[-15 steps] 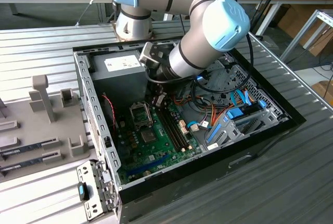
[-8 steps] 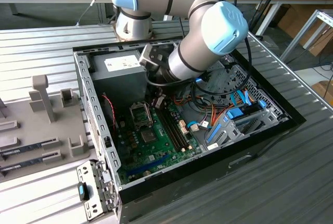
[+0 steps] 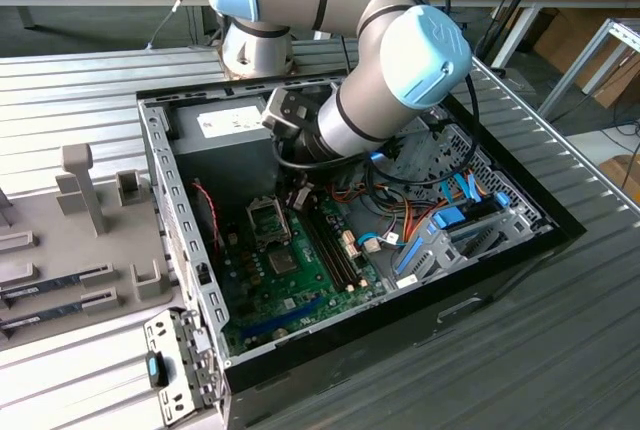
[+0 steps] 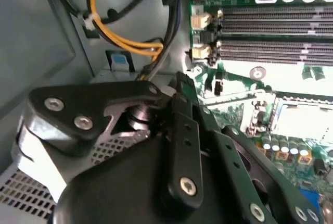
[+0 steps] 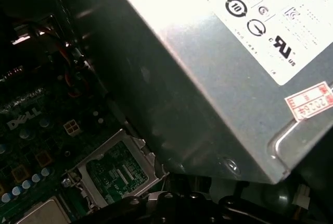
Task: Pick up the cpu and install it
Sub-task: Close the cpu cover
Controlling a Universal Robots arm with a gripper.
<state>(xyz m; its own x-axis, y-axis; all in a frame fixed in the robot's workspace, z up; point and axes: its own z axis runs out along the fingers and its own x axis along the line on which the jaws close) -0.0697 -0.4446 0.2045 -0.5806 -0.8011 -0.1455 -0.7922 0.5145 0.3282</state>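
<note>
Your gripper (image 4: 174, 89) sits low between power supply (image 5: 218, 78) and motherboard socket (image 4: 260, 110), and it's closed; the pale square in that socket looks like the cpu (image 4: 299, 121).

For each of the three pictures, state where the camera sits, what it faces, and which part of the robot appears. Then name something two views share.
Exterior view: off the arm, above, looking down into the open computer case; the arm reaches in.
Second wrist view: on the arm, facing the motherboard and memory slots; the black gripper shows in front.
First wrist view: on the arm, close against the grey power supply, with the CPU socket beside it.
Shared: all three show the CPU socket.
</note>
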